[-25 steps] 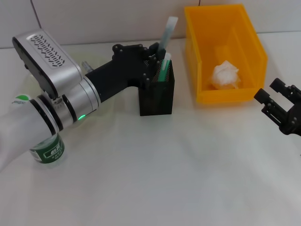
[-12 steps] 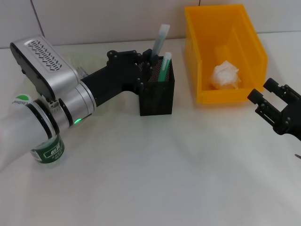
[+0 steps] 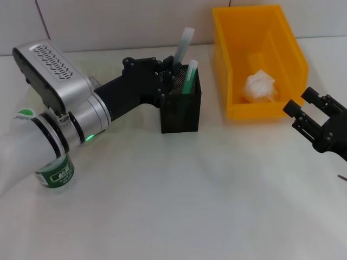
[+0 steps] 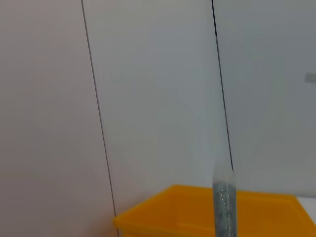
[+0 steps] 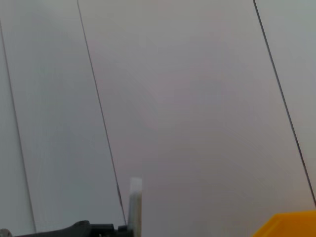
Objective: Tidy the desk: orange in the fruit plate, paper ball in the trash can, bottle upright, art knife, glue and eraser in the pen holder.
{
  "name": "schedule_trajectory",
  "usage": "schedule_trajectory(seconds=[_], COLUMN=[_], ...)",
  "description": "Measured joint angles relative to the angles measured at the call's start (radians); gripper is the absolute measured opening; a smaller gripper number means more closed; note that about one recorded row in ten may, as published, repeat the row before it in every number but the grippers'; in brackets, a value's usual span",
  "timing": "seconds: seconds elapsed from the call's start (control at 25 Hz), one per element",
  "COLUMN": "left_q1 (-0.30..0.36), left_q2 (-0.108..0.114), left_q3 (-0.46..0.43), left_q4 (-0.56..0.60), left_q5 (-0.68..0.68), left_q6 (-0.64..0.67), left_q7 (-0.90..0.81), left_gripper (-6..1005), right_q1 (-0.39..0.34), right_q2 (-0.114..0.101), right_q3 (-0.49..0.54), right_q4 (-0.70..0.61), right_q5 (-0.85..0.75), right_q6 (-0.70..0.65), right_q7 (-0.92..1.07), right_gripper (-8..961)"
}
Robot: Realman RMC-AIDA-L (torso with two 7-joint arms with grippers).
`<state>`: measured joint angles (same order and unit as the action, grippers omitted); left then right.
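My left gripper (image 3: 169, 76) is at the near-left rim of the black mesh pen holder (image 3: 181, 111), shut on a long pale translucent stick (image 3: 184, 43) that looks like the art knife. The stick's lower end is inside the holder, next to a green stick with a white cap (image 3: 189, 76). The same pale stick (image 4: 223, 202) rises close up in the left wrist view. The paper ball (image 3: 260, 85) lies in the yellow trash can (image 3: 295, 49). The bottle (image 3: 54, 173) stands at the left, mostly behind my left arm. My right gripper (image 3: 302, 103) hovers open and empty near the can's front right corner. The fruit plate shows partly behind my left arm; orange and eraser are hidden.
A pale panelled wall stands behind the desk. The trash can (image 4: 197, 212) sits just right of the pen holder. The white desk surface stretches in front of both. My left arm crosses the left side of the desk.
My left gripper shifted slightly left and the pale stick sank lower into the pen holder. My right gripper edged left towards the trash can.
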<state>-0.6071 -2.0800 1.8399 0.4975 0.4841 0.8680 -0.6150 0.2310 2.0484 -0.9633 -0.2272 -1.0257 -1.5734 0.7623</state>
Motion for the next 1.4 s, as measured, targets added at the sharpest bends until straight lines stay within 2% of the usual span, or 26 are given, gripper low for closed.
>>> schedule_trajectory(seconds=[0.24, 0.52, 0.6, 0.72, 0.76, 0.84, 0.88, 1.0, 1.08, 1.16, 1.24, 1.28, 1.36, 1.4], left_q1=[-0.007, 0.012, 0.036, 0.052, 0.121, 0.185, 0.215, 0.271, 0.287, 0.343, 0.363, 0.387, 0.391, 0.391], left_q2=[0.000, 0.000, 0.006, 0.009, 0.024, 0.042, 0.052, 0.074, 0.080, 0.087, 0.086, 0.083, 0.082, 0.082], left_q3=[0.011, 0.012, 0.011, 0.008, -0.011, -0.056, -0.086, -0.164, -0.185, -0.256, -0.280, -0.332, -0.351, -0.368], left_q4=[0.007, 0.044, 0.076, 0.096, 0.153, 0.187, 0.196, 0.206, 0.206, 0.206, 0.205, 0.182, 0.162, 0.140], left_q5=[-0.001, -0.008, 0.023, 0.046, 0.134, 0.234, 0.285, 0.429, 0.468, 0.597, 0.642, 0.753, 0.789, 0.815], left_q6=[-0.045, -0.032, -0.015, 0.001, 0.095, 0.238, 0.319, 0.493, 0.536, 0.628, 0.642, 0.651, 0.652, 0.653], left_q7=[-0.009, -0.058, -0.142, -0.179, -0.266, -0.323, -0.351, -0.398, -0.404, -0.400, -0.397, -0.390, -0.387, -0.380], left_gripper=[167, 383, 486, 623, 658, 728, 763, 781, 793, 804, 816, 822, 834, 834], right_q1=[0.006, 0.007, 0.007, 0.007, 0.007, 0.007, 0.007, 0.005, 0.005, 0.019, 0.026, 0.032, 0.058, 0.058], right_q2=[0.001, 0.001, 0.001, -0.001, -0.008, -0.012, -0.014, -0.019, -0.021, -0.028, -0.033, -0.037, -0.052, -0.052], right_q3=[0.000, 0.003, 0.005, 0.003, -0.001, -0.001, 0.000, 0.003, 0.003, 0.005, 0.006, 0.006, 0.005, 0.005], right_q4=[0.000, 0.000, -0.002, -0.018, -0.038, -0.055, -0.069, -0.115, -0.143, -0.168, -0.171, -0.173, -0.176, -0.176], right_q5=[-0.013, -0.013, -0.013, -0.019, -0.048, -0.074, -0.096, -0.158, -0.222, -0.330, -0.361, -0.385, -0.474, -0.474], right_q6=[0.001, 0.000, -0.006, -0.012, -0.014, -0.015, -0.017, -0.025, -0.045, -0.082, -0.092, -0.102, -0.131, -0.131], right_q7=[0.000, 0.000, 0.001, 0.027, 0.063, 0.090, 0.111, 0.152, 0.164, 0.194, 0.213, 0.229, 0.278, 0.278], right_gripper=[609, 609, 609, 608, 608, 629, 640, 671, 711, 770, 829, 829, 829, 829])
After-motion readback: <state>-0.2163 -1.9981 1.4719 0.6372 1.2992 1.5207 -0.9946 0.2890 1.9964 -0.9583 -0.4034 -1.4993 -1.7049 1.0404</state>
